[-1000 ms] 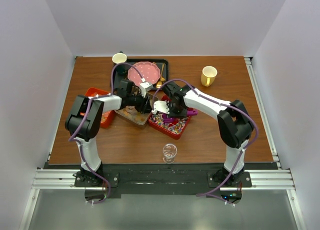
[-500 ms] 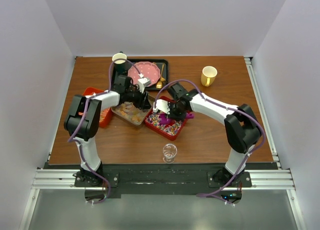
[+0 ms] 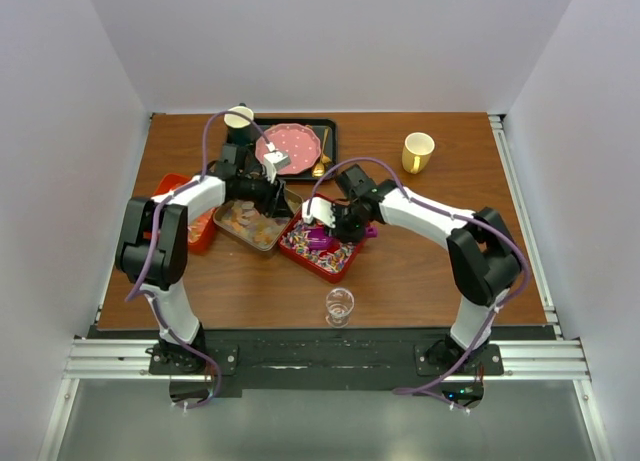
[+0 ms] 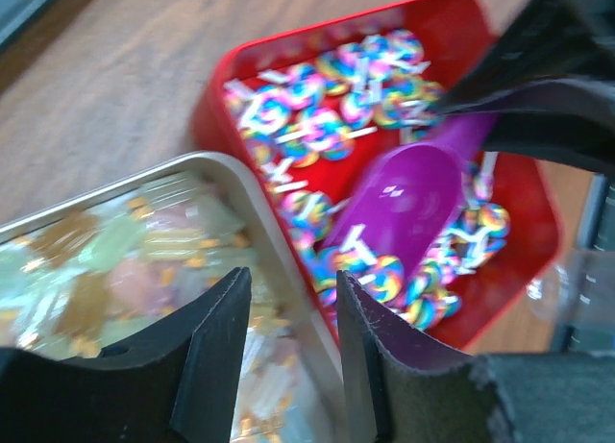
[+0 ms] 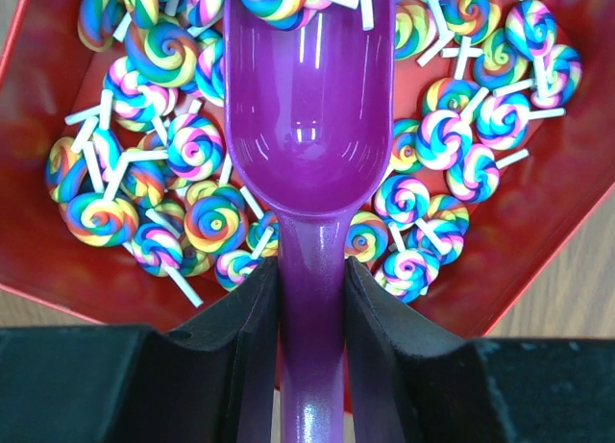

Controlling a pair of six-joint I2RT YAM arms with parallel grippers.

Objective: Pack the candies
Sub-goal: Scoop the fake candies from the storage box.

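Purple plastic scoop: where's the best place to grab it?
Grab the purple plastic scoop by its narrow handle, coming from the tail end. Its wide bowl lies open side up among the swirled lollipop candies in the red tray, too broad to pinch. The right gripper holds it that way, one finger each side.

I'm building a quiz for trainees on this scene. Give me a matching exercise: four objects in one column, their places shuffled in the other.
1 purple scoop
2 yellow mug
3 clear glass
4 pink plate

A on the black tray
B alone at the table's near edge
C held by the right gripper, in the red tray
D far side, right of the black tray

Pairs: 1-C, 2-D, 3-B, 4-A
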